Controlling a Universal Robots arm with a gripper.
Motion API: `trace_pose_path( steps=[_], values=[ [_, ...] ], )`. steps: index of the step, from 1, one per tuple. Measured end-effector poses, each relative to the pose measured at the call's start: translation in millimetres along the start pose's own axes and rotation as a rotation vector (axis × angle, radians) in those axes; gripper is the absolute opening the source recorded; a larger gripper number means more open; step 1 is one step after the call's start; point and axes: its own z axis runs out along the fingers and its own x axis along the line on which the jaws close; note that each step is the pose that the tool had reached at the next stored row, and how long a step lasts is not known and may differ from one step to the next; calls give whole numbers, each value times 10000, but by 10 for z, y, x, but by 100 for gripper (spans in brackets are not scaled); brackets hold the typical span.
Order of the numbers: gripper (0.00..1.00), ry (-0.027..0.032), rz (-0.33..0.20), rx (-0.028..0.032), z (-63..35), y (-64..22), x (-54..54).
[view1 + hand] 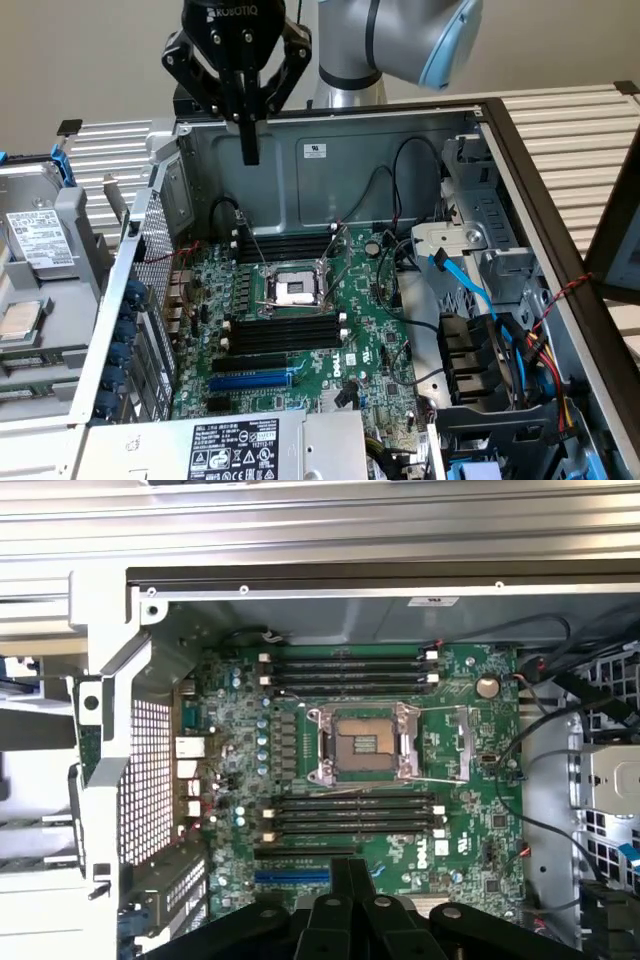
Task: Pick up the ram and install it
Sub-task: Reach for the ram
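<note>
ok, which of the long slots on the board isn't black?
The blue expansion slot, outermost past the lower bank of black memory slots; every other long slot is black.

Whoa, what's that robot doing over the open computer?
The robot arm's hand hangs shut above an open computer case, over the green motherboard. It doesn't seem to be holding anything. The long black slots next to the processor socket look empty, so nothing is plugged in there yet.

Beneath the matt black end effector (249,152), a glossy green motherboard (375,350) lies inside a dull grey sheet-metal case (290,175).
</note>
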Motion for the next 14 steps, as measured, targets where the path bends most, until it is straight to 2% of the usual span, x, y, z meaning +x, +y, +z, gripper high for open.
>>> trace_pose_path(
  steps=[10,14],
  values=[
    [10,28,1,1,17,-33,454],
    [10,57,3,3,29,-47,634]
  ],
)
